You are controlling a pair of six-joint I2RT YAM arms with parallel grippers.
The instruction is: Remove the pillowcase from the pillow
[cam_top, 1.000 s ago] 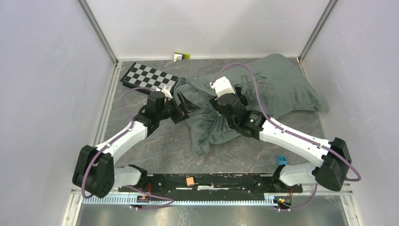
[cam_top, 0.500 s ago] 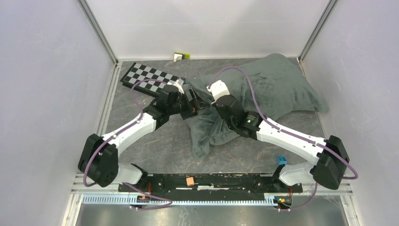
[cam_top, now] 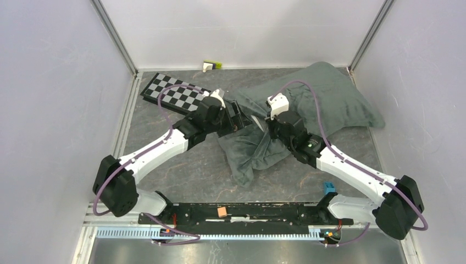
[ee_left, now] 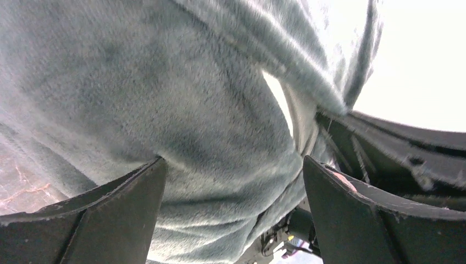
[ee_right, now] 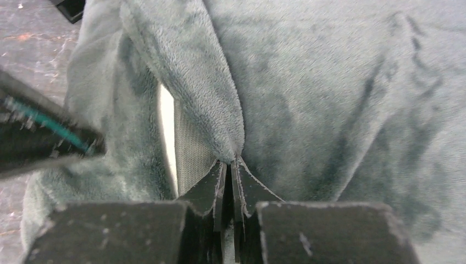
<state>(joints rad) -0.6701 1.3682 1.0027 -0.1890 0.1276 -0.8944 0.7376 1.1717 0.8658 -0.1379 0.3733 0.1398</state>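
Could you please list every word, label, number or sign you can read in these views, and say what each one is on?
No text can be read in any view.
On the checkerboard: black and white squares only, no characters.
On the small white and yellow-green object by the back wall: any print is too small to read.
On the pillowcase: plain grey plush, no label showing.

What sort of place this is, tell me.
Likely a robot lab cell: white walls enclose the table, a checkerboard lies at the back, the left arm and right arm sit on a rail.
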